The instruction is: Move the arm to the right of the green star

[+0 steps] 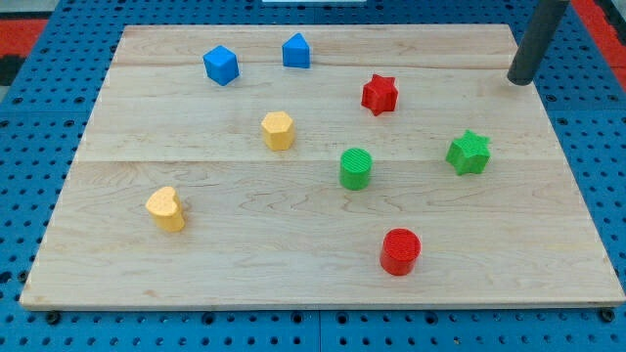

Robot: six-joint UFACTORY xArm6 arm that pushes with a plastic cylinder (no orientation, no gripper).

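The green star (pixel 469 153) sits on the wooden board at the view's right, about mid-height. My tip (pixel 521 80) rests on the board near its top right corner, above and a little to the right of the green star, well apart from it. It touches no block.
A red star (pixel 380 94) lies left of my tip. A green cylinder (pixel 356 168) is left of the green star, a red cylinder (pixel 400 251) below it. Two blue blocks (pixel 221 66) (pixel 296 51) sit at the top. A yellow block (pixel 278 130) and a yellow heart (pixel 166 208) lie at the left. The board's right edge (pixel 577 186) is close.
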